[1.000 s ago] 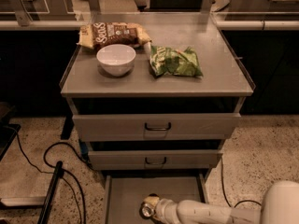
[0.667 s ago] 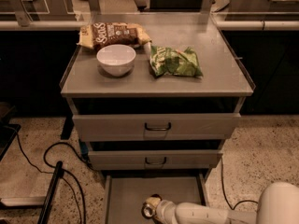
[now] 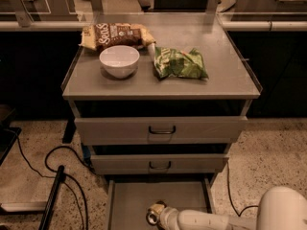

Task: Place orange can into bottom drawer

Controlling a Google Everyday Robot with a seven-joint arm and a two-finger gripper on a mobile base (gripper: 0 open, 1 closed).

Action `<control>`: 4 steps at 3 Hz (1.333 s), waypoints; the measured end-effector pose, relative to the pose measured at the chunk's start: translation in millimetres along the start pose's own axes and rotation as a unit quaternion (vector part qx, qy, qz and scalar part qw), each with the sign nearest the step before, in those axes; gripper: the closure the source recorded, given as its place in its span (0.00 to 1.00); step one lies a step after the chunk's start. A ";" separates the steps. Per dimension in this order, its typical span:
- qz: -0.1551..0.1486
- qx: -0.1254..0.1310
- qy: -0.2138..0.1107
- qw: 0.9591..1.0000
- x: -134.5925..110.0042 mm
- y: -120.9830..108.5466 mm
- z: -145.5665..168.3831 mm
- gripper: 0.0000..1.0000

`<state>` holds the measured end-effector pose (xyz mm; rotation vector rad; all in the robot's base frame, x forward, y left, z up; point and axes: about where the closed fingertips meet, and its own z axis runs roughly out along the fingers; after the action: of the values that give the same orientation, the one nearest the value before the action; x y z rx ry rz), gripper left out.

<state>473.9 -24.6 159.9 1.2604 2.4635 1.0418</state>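
1. the small orange-brown metal can with a silver top [image 3: 153,216] sits low inside the open bottom drawer [image 3: 158,195], a wide shallow grey tray pulled out from under the cabinet, near its front edge and left of centre.
2. the white two-finger gripper [image 3: 163,216] reaches in from the right, its arm lying low across the drawer front, with its tip right against the can. i cannot tell whether it clamps the can or only rests beside it.
3. the arm comes in at a slant, probably so that it clears the shut middle drawer [image 3: 159,165] overhanging the tray.
4. judged from this, the can is at or close to the drawer floor, so the placing looks nearly done.
5. the round white bowl [image 3: 119,60], the crumpled green snack bag [image 3: 179,63] and the brown snack bag [image 3: 117,34] lie on the cabinet top [image 3: 225,71], well apart from the work.
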 end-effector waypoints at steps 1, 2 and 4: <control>0.000 0.002 0.018 1.000 5.0 -6.2 7.1 1.00; 0.000 0.002 0.020 1.000 5.5 -6.5 7.4 0.82; 0.000 0.002 0.020 1.000 5.6 -6.5 7.4 0.34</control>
<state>469.6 -19.1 150.9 1.2539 2.4957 1.0716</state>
